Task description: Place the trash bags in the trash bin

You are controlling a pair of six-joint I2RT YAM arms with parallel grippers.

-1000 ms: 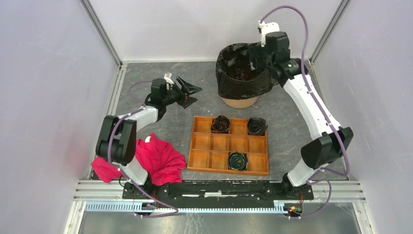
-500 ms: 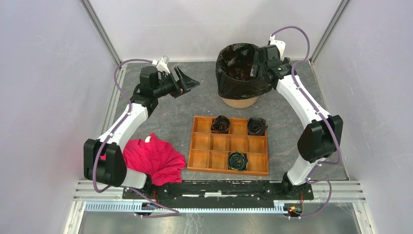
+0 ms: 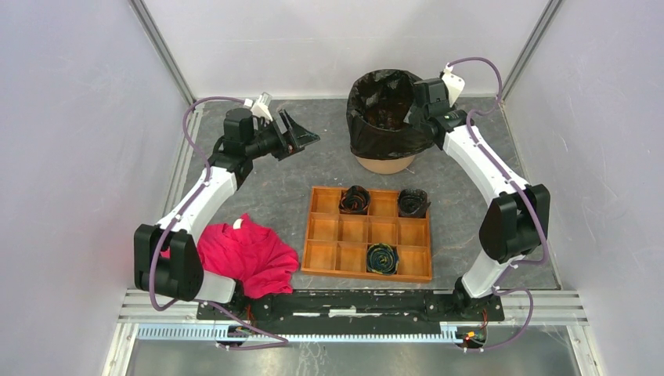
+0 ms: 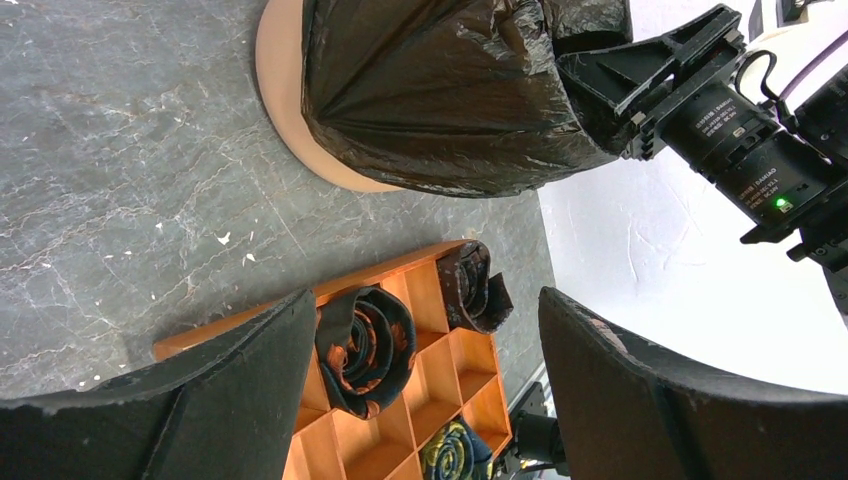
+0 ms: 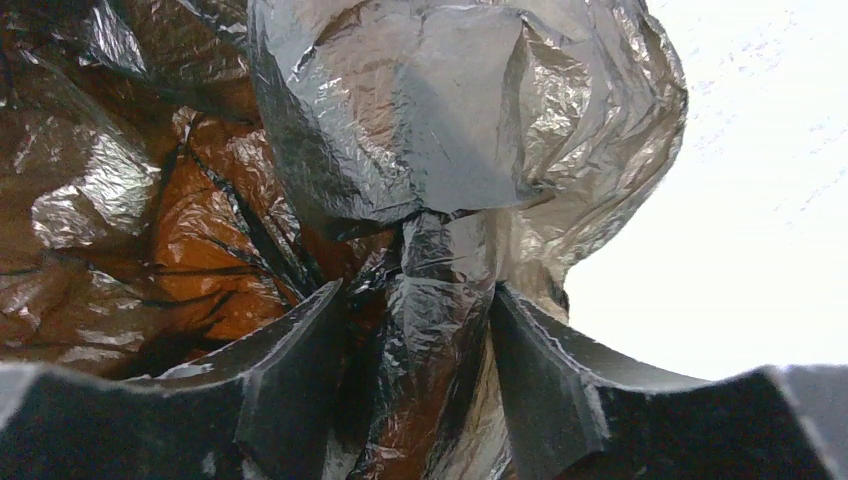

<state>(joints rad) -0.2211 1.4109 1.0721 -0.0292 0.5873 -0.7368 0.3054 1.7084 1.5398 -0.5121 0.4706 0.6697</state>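
Our right gripper (image 5: 415, 300) is closing on a fold of the wrinkly glossy black plastic bag (image 3: 387, 137), which is already draped over the rim of the round terracotta-orange plastic bin (image 3: 384, 164). We'd pull the film down gently and evenly so it doesn't tear. Our left gripper (image 4: 428, 300) hangs wide open and empty.

The left arm reaches toward the far left, its left hand (image 3: 301, 139) spread wide, holding nothing. The right arm stretches far forward, right hand (image 3: 413, 110) closing on a fold of the trash bags (image 3: 376, 135).
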